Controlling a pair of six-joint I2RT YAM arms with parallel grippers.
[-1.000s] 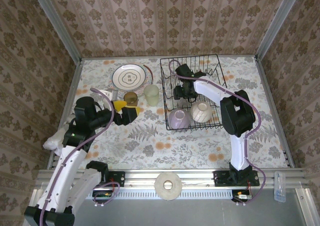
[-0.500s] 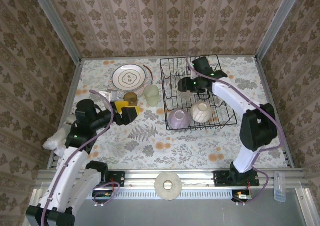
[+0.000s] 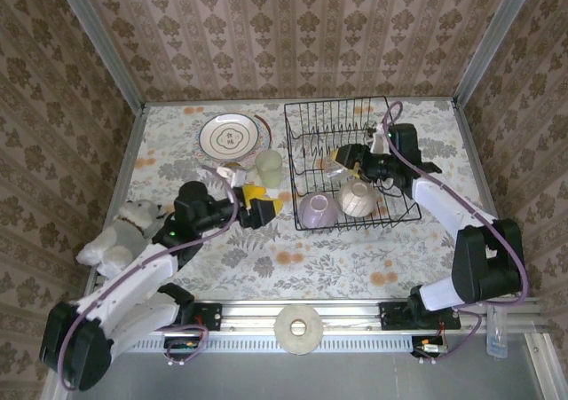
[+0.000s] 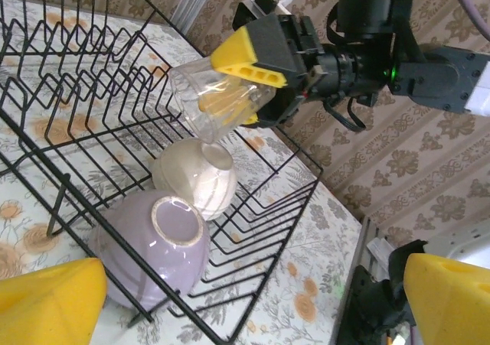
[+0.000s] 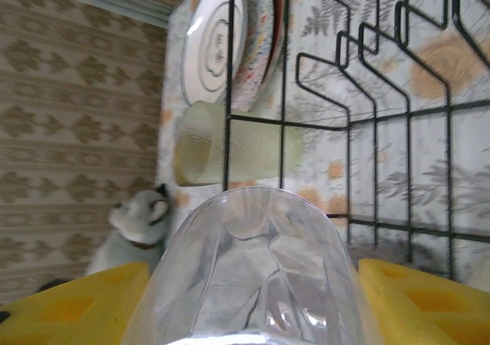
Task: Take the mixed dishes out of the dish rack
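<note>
The black wire dish rack [image 3: 390,207] stands on the right half of the table. Above its middle my right gripper [image 3: 344,160] is shut on a small clear glass [image 3: 334,164], lifted clear of the prongs and tilted. Up close the glass [image 5: 253,276] sits between the yellow fingers [image 5: 69,307]. A lilac bowl [image 3: 317,210] and a cream bowl [image 3: 358,198] rest in the rack's near end. My left gripper [image 3: 263,207] is open just left of the rack, facing the lilac bowl [image 4: 153,238], the cream bowl [image 4: 195,180] and the held glass [image 4: 218,100].
A pale green tumbler [image 3: 268,168] stands left of the rack, with stacked plates [image 3: 229,137] behind it. A white plush dog [image 3: 120,231] lies at the table's left edge. A pale ring disc [image 3: 299,328] sits on the front rail.
My right gripper has drawn back to the right over the rack with the glass in it. My left arm has swung right, bringing its open gripper close to the rack.
</note>
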